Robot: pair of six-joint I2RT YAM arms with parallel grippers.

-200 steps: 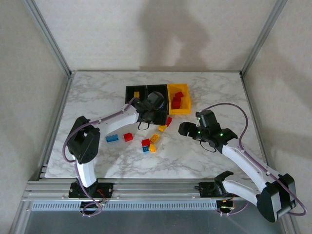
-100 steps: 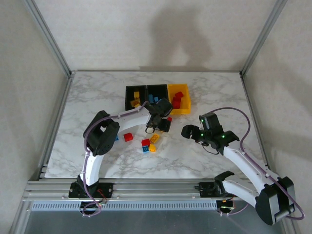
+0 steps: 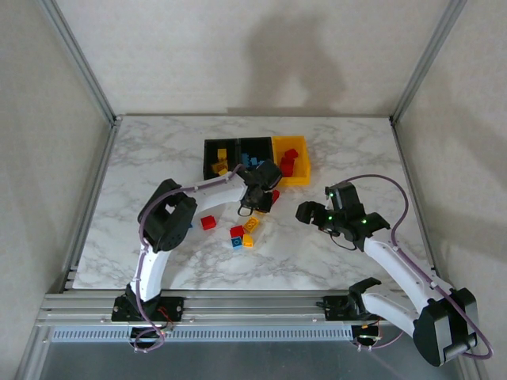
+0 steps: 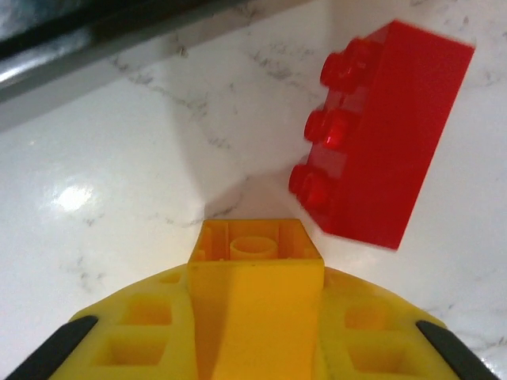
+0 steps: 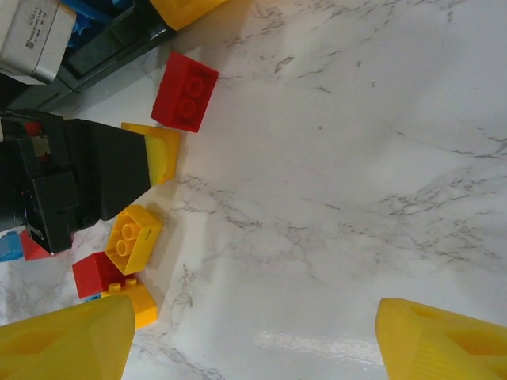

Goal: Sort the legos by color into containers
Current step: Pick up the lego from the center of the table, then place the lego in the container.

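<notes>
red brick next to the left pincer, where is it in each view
Top external: the red brick is near the centre, just right of the left pincer.
Left wrist: upper right.
Right wrist: upper left.
Shared landmark: the left pincer, shut on a yellow brick, right beside the red brick.

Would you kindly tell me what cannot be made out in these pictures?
Left wrist: the yellow lego gripped by the left end effector is partly hidden between its fingers.
Top external: that end effector covers it; bricks in the containers are too small to count.
Right wrist: a blue lego is cut off by the left edge.
</notes>
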